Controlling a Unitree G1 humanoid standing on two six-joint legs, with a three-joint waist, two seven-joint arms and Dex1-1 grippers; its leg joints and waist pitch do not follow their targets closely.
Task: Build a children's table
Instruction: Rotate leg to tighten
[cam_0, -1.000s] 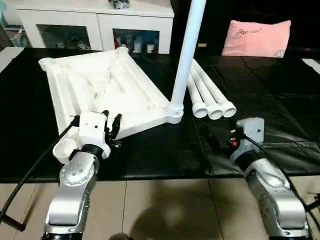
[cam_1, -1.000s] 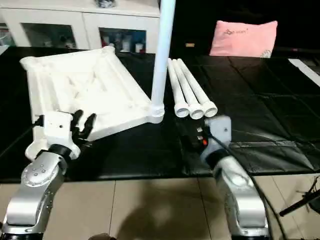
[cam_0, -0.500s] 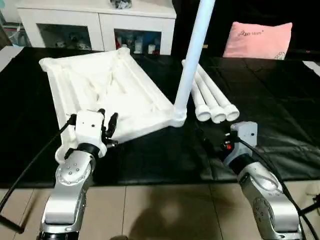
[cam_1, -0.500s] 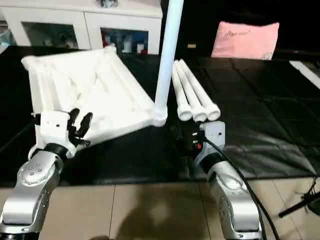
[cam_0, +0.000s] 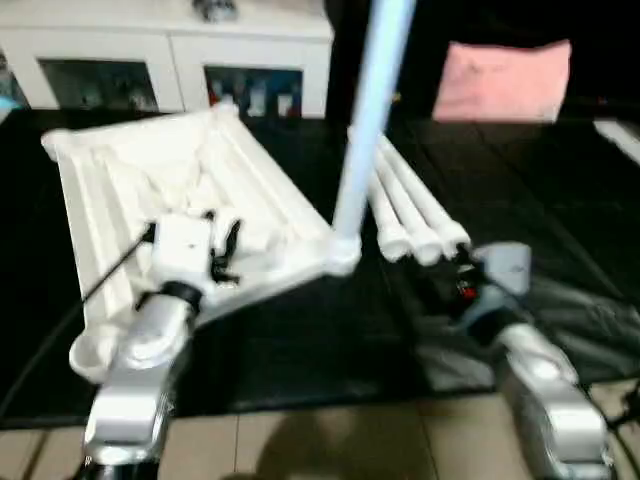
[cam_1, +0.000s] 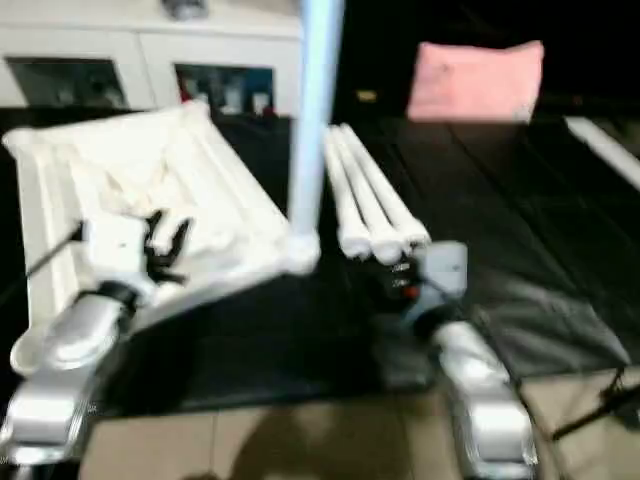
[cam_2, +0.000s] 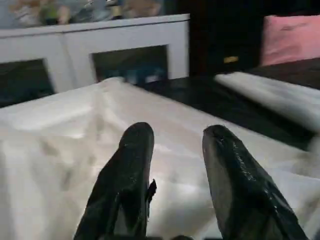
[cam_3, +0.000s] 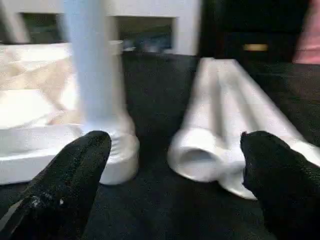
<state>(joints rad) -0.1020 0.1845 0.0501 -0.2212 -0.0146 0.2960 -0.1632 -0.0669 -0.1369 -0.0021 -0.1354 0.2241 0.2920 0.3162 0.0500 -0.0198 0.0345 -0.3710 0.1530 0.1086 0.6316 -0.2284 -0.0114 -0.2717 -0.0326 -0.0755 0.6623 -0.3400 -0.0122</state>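
The white tabletop (cam_0: 120, 180) lies underside up on the black mat, its ribs showing. One white leg (cam_0: 365, 120) stands upright in the near right corner socket (cam_3: 116, 155). Three loose legs (cam_0: 415, 215) lie side by side just right of it, open ends toward me. My left gripper (cam_0: 222, 245) hovers over the tabletop's near edge; the left wrist view shows its fingers (cam_2: 132, 165) apart with nothing between them. My right gripper (cam_3: 175, 150) is wide open, low over the mat, facing the socket and the loose legs' ends (cam_3: 200, 155).
A white glass-doored cabinet (cam_0: 170, 70) stands behind the mat. A pink cushion (cam_0: 500, 80) lies at the back right. The black mat (cam_0: 560, 200) stretches away to the right of the legs, and tiled floor (cam_0: 330, 440) runs along its near edge.
The whole picture has shifted, so the camera moved. My left arm now reaches further over the tabletop's near edge. My right gripper is closer to the loose legs' ends. Neither gripper's opening has changed.
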